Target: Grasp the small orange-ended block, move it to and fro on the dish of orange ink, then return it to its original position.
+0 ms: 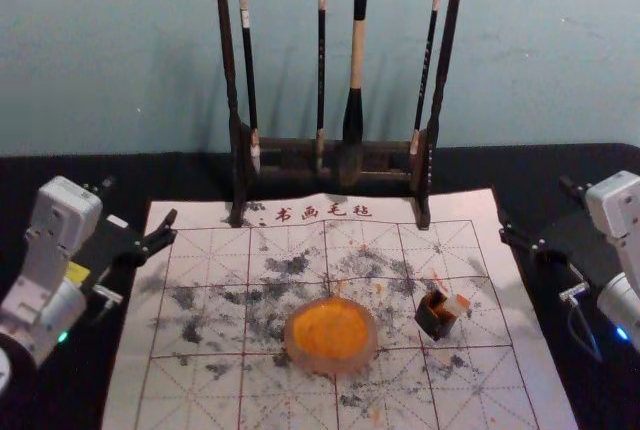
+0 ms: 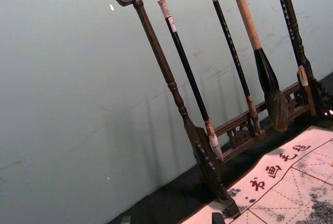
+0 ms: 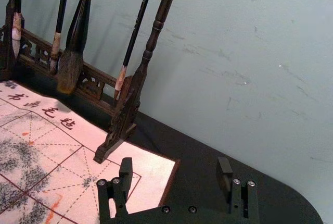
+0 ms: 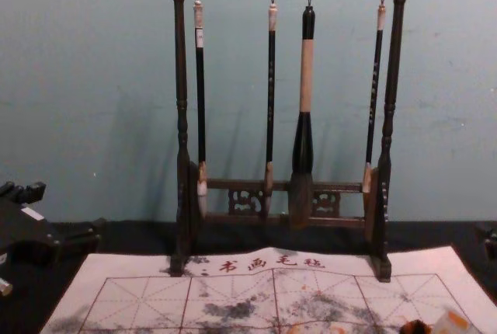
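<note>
**Centre front, dish (image 1: 331,363); just right, block (image 1: 458,305), closer to right gripper (image 3: 175,168)**

In the head view, nearest, orange ink (image 1: 330,330). Slightly beyond, on the mat (image 1: 200,395), dark box (image 1: 434,322) with block slanting at its right side; whether inside or leaning, impossible to tell. Long axis apparently tipped up and rightward, though too foreshortened for certainty. Farther out and right of block, right gripper, jaws spread, grasping nothing; likely next, a reach inward and back toward the near side. Off left, parked, left gripper (image 1: 140,202), also parted and empty. Behind, rack (image 1: 236,165) with hanging brushes (image 1: 321,60). In the chest view, at lower right, block side-on, pale with orange end; in the head view, dish in full.
</note>
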You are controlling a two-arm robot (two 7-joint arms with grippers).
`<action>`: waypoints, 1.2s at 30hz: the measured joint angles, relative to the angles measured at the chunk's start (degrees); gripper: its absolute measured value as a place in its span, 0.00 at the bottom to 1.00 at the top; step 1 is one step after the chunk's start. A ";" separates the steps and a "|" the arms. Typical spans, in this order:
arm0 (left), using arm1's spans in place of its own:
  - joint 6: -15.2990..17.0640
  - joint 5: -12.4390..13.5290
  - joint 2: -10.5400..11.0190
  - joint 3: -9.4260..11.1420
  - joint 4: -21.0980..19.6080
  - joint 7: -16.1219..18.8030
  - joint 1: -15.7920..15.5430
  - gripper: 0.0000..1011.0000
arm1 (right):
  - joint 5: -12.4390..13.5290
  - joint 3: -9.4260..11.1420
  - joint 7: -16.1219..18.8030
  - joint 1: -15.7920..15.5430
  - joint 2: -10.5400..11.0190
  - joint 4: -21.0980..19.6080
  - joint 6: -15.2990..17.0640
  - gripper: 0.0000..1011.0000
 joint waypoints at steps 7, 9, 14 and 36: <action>0.00 0.00 0.00 0.00 0.00 0.00 0.00 0.99 | 0.00 0.00 0.00 0.00 0.00 0.00 0.00 0.99; 0.00 0.00 0.00 0.00 0.00 0.00 0.00 0.99 | 0.00 0.00 0.00 0.00 0.00 0.00 0.00 0.99; 0.00 0.00 0.00 0.00 0.00 0.00 0.00 0.99 | 0.00 0.00 0.00 0.00 0.00 0.00 0.01 0.99; 0.00 0.00 0.00 0.00 0.00 0.00 0.00 0.99 | 0.00 0.00 0.00 -0.01 0.00 0.00 0.01 0.99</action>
